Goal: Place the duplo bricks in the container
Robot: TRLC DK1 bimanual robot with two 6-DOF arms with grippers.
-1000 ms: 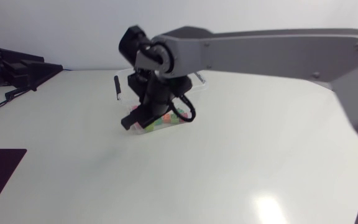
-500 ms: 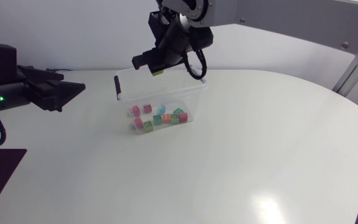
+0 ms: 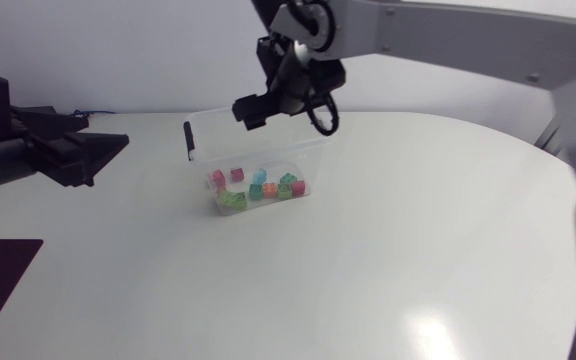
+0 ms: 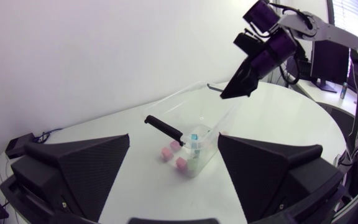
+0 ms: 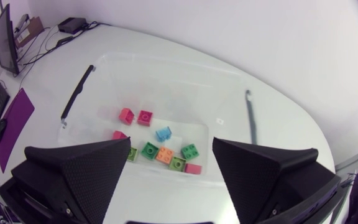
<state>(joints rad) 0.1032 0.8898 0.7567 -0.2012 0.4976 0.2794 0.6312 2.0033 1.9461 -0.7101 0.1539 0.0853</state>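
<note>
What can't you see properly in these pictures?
1. Right wrist view: one brick is half hidden behind a finger of the right gripper.
2. Head view: the bricks are too small to count surely.
3. Left wrist view: the container wall blurs the bricks inside.

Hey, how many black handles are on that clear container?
2. One black handle is on one short end of the container; the other is on the opposite end. Neither is hidden.
</note>
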